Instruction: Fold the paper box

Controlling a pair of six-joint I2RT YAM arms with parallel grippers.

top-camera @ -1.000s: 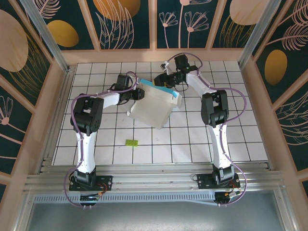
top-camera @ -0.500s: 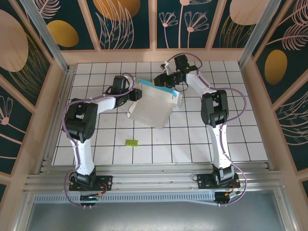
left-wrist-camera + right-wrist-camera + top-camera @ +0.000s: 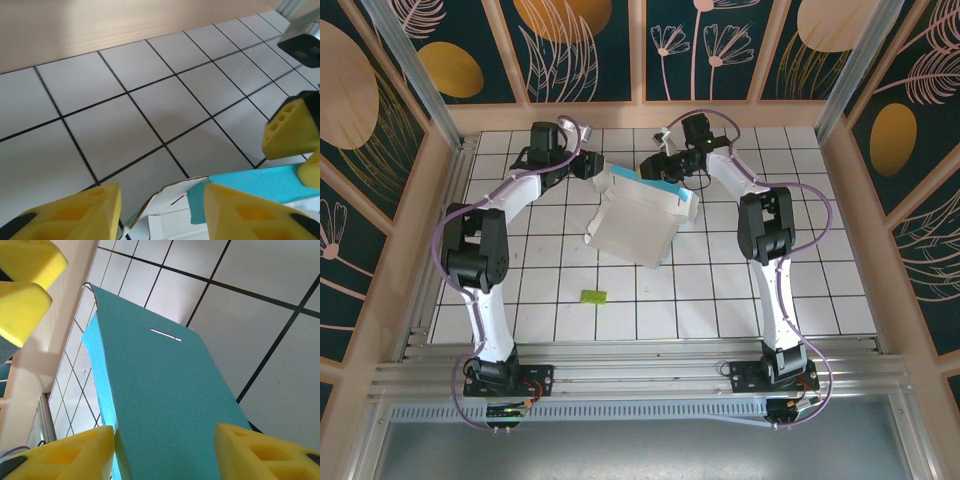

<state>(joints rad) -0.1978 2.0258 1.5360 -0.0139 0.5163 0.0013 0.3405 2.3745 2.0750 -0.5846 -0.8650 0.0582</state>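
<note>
The paper box (image 3: 638,218) lies half open in the middle of the tiles, white inside facing up, with a teal strip along its back edge. My left gripper (image 3: 591,166) hovers open just off the box's back left corner; between its fingertips (image 3: 162,216) a white flap (image 3: 175,196) and teal card (image 3: 250,184) show beyond them. My right gripper (image 3: 659,169) is at the back edge, open, its fingers (image 3: 65,455) straddling a raised teal panel (image 3: 160,400) with a slot; the left finger touches the panel's edge.
A tiny yellow-green scrap (image 3: 593,296) lies on the tiles nearer the arm bases. The wooden back wall (image 3: 640,115) stands close behind both grippers. The left gripper's yellow fingers (image 3: 22,305) show at the top left of the right wrist view.
My left arm has swung away from the box's left side toward the back left corner, gripper off the card. The box and the right arm have stayed put.
</note>
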